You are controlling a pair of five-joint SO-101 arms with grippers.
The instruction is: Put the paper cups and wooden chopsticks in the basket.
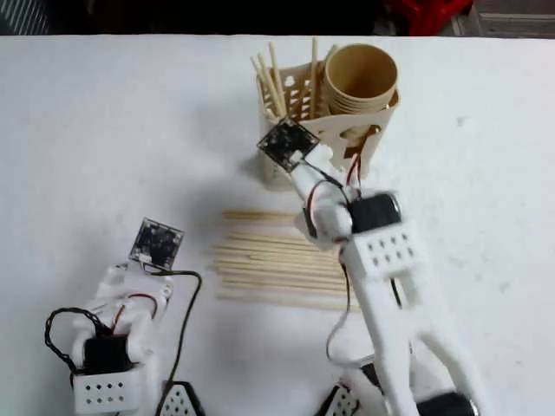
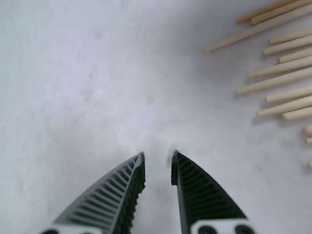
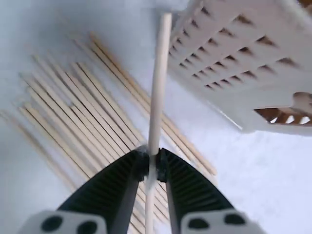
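White worktop (image 1: pixel 104 113), matte and faintly mottled, spans nearly whole scene. Light soft and even; shadows on worktop blurred, pale grey, no hard edges. Beyond worktop's far edge, dark strip of room (image 1: pixel 173 16), too dim to read detail. Red object (image 1: pixel 429 10) stands out in that strip, toward right. Grey slatted thing (image 1: pixel 19 16) at far left corner. Pale grey panel (image 1: pixel 516 17) at far right corner.
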